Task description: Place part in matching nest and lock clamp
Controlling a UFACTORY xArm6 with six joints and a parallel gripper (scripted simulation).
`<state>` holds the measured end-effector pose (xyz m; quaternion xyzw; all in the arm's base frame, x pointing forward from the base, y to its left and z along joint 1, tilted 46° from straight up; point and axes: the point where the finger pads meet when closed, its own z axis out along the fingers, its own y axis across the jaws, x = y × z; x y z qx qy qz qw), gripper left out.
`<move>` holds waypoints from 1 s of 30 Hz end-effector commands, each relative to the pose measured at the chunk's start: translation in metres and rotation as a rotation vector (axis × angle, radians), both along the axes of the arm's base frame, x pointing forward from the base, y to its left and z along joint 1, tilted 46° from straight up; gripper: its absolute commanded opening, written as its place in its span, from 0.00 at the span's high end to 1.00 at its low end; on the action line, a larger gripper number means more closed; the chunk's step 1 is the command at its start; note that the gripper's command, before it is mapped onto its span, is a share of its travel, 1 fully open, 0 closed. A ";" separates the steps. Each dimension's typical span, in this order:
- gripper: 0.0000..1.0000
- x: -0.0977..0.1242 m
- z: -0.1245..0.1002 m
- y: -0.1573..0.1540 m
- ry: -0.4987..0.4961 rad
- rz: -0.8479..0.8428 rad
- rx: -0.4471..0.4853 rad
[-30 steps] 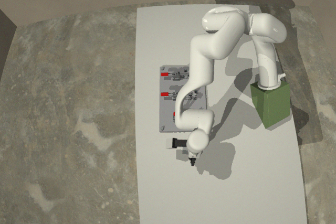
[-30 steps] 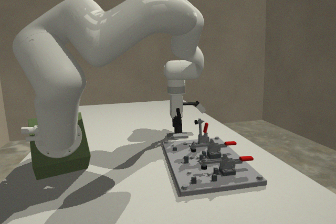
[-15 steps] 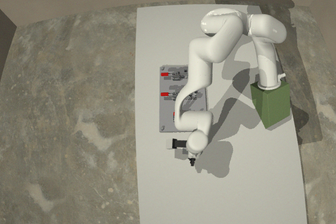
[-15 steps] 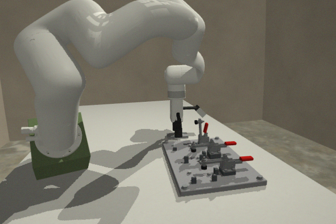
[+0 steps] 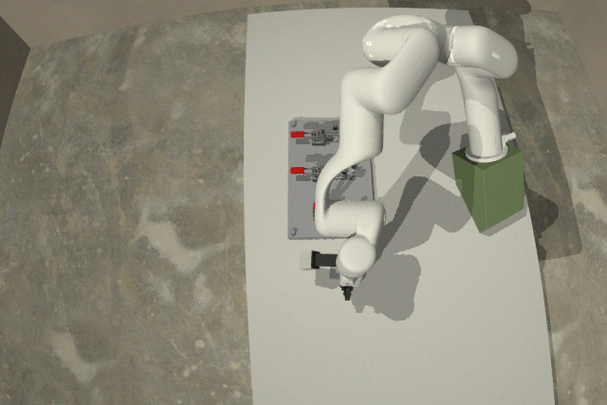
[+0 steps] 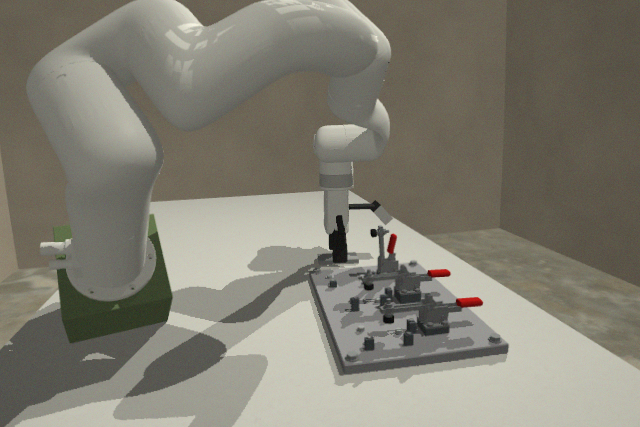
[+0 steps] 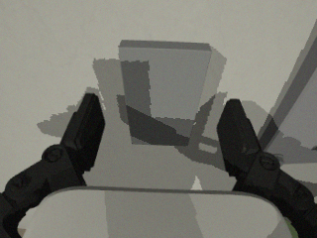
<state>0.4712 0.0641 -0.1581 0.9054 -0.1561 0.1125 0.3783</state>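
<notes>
While the part (image 7: pixel 165 84) sits ungrabbed on the bench (image 6: pixel 217 236), wide-open fingers straddle it, so basically everything's left.

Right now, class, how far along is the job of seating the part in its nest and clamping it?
Done: nothing; the part lies on the table beside the fixture. In hand: the open gripper straddles the part, holding nothing. Left: grasp, seat it in its nest, lock that nest's clamp, release. One clamp handle stands raised; two lie flat.

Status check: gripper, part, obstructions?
Black two-finger gripper open, empty, straddling the part. Flat grey rectangular part on white table beside grey fixture plate, not gripped. Nothing between fingers and part.
</notes>
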 end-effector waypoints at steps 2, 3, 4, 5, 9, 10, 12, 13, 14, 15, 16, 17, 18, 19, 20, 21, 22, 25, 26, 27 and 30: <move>1.00 0.001 0.001 0.002 -0.003 0.002 0.002; 1.00 0.001 0.001 0.002 -0.003 0.002 0.002; 1.00 0.001 0.001 0.002 -0.003 0.002 0.002; 1.00 0.001 0.001 0.002 -0.003 0.002 0.002; 1.00 0.001 0.001 0.002 -0.003 0.002 0.002; 1.00 0.001 0.001 0.002 -0.003 0.002 0.002; 1.00 0.001 0.001 0.002 -0.003 0.002 0.002; 1.00 0.001 0.001 0.002 -0.003 0.002 0.002; 1.00 0.001 0.001 0.002 -0.003 0.002 0.002; 1.00 0.001 0.001 0.002 -0.003 0.002 0.002; 1.00 0.001 0.001 0.002 -0.003 0.002 0.002; 1.00 0.001 0.001 0.002 -0.003 0.002 0.002; 1.00 0.001 0.001 0.002 -0.003 0.002 0.002; 1.00 0.001 0.001 0.002 -0.003 0.002 0.002; 1.00 0.001 0.001 0.002 -0.003 0.002 0.002; 1.00 0.001 0.001 0.002 -0.003 0.002 0.002; 1.00 0.001 0.001 0.002 -0.003 0.002 0.002; 1.00 0.001 0.001 0.002 -0.003 0.002 0.002; 1.00 0.001 0.001 0.002 -0.003 0.002 0.002; 1.00 0.001 0.001 0.002 -0.003 0.002 0.002; 1.00 0.001 0.001 0.002 -0.003 0.002 0.002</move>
